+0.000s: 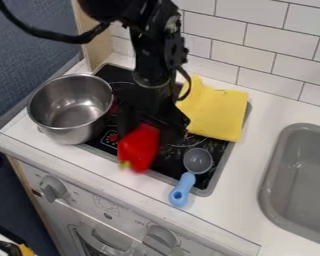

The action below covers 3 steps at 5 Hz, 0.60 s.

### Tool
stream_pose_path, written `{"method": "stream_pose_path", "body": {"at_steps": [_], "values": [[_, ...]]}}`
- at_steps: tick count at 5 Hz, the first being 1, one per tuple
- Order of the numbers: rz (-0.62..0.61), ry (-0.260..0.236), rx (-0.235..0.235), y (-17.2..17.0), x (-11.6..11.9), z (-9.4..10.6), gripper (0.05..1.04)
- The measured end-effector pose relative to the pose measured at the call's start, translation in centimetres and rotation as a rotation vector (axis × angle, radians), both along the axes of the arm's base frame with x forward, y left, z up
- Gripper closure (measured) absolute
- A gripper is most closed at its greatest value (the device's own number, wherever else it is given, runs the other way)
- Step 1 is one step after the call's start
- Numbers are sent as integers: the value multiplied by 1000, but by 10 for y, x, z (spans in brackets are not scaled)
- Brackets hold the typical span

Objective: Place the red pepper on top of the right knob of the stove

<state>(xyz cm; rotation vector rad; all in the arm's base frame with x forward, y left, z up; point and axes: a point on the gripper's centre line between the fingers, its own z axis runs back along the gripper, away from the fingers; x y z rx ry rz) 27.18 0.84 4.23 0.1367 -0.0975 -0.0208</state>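
The gripper [146, 131] hangs over the middle of the black stove top [216, 146], shut on the red pepper [139, 147]. The pepper is tilted, its yellow-green end pointing down toward the front edge of the stove top. On the front panel below, the right knob [161, 238] is grey and round, lower and farther right than the pepper. The left knob [53, 188] is on the same panel, under the pot.
A steel pot [70, 107] stands at the left of the stove top. A yellow cloth [215, 110] lies behind on the right. The blue-handled spoon [182, 190] lies across the front edge, and a grey sink [299, 180] is at the right.
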Motion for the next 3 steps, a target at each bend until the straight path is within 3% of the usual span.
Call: {"method": "stream_pose_path", "body": {"at_steps": [1, 2, 3], "values": [[-7, 31, -30, -2, -3, 4, 89], [31, -7, -102, 8, 5, 32, 88], [32, -6, -147, 12, 10, 43, 88]]}}
